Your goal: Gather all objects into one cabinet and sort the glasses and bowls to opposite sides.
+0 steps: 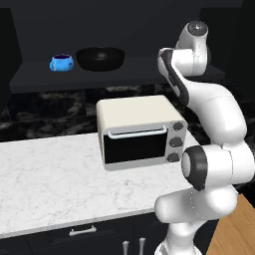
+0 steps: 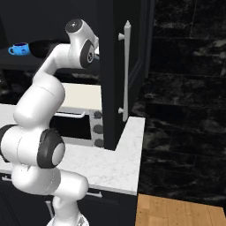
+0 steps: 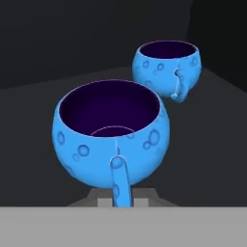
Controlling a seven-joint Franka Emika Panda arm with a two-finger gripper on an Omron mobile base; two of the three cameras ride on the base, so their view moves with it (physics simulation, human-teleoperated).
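In the hand view a bright-blue cup (image 3: pixel 112 137) with a dark purple inside is close up, its handle turned toward me. My gripper (image 3: pixel 120 202) is shut on that handle, one grey fingertip on each side of it. A second blue cup (image 3: pixel 166 67) stands behind it to the right on the dark shelf board (image 3: pixel 43 159). A third blue cup (image 1: pixel 61 63) (image 2: pixel 18 49) sits at the left of the black open cabinet's shelf (image 1: pixel 124 74), right beside the wide black bowl (image 1: pixel 100 58) (image 2: pixel 43 47). The arm reaches into the cabinet's right end.
A cream toaster oven (image 1: pixel 142 132) stands on the white marble counter (image 1: pixel 50 184) below the shelf. A tall black cabinet door with a pale bar handle (image 2: pixel 126 70) rises right of the arm. Black drawers with silver handles (image 1: pixel 82 230) run under the counter.
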